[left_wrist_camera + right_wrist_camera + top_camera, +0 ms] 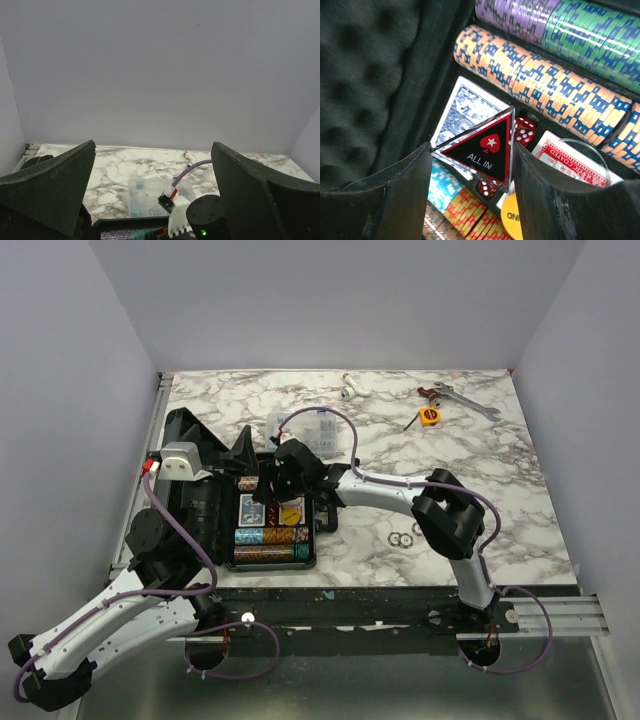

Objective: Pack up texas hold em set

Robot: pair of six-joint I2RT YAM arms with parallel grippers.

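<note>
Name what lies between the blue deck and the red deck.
Some red dice sit there, beside the ALL IN triangle in the right hand; right wrist view shows it.

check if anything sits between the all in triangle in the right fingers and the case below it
Nothing visible blocks it. The all in triangle hangs over the open case, above the blue deck and a red die already lying there.

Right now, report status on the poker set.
Left gripper open, aimed at wall. Right gripper shut on ALL IN token, over open case. Dice and decks beneath.
</note>
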